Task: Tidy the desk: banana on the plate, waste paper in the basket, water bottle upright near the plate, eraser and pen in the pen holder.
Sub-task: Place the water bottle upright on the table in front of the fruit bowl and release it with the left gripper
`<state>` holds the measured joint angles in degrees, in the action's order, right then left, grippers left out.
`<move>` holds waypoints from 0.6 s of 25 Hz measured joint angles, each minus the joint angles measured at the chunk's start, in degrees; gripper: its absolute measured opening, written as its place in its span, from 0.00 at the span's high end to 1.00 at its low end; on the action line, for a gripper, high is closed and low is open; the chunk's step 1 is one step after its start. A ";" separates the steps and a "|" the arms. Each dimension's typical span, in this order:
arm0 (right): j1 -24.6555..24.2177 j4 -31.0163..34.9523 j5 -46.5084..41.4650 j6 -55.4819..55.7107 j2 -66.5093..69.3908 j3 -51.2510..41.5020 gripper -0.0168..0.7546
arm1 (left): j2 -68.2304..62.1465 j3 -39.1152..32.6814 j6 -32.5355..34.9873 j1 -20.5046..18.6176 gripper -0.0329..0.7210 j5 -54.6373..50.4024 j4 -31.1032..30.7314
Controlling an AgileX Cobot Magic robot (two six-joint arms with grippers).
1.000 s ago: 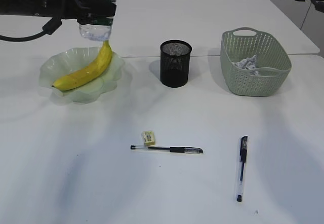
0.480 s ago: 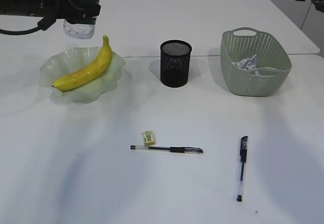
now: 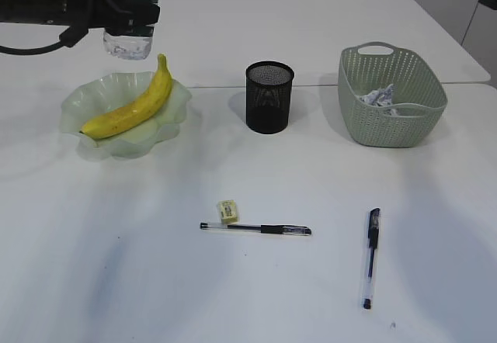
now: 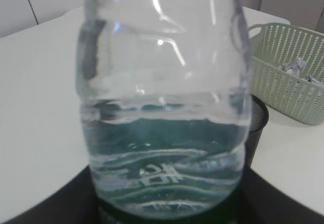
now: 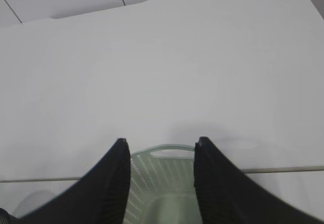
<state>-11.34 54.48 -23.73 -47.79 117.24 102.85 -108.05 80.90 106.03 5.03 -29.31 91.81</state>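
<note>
My left fingers (image 3: 128, 19) clamp the water bottle (image 3: 132, 13) upright in the air high over the plate (image 3: 167, 122) holding the banana (image 3: 132, 109), so it must move clear of the plate before going down onto the table (image 3: 256, 32), while my right fingers (image 5: 159, 183) hang spread and empty above the basket (image 5: 162, 183).

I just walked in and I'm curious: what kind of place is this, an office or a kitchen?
Probably a staged desk in a lab or office, not a kitchen. On a plain white table stand a mesh pen holder and a waste basket, with pens lying loose. A banana sits on a plate.
</note>
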 joint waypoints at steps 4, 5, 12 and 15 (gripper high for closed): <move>0.00 3.89 0.27 0.00 0.00 0.00 0.57 | 0.00 0.00 0.00 0.00 0.48 -0.83 2.55; 0.00 4.22 0.50 0.00 0.00 0.00 0.57 | 0.00 0.00 0.00 0.00 0.48 -0.83 2.84; 0.00 5.05 1.34 -0.33 0.00 0.00 0.57 | -1.05 0.00 0.00 0.00 0.48 -0.97 3.39; 0.00 5.05 2.08 -3.22 0.27 0.00 0.57 | -2.77 0.00 0.00 0.00 0.48 -2.67 3.39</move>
<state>-11.34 59.53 -21.65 -51.01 117.51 102.85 -110.83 80.90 106.03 5.03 -31.98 95.21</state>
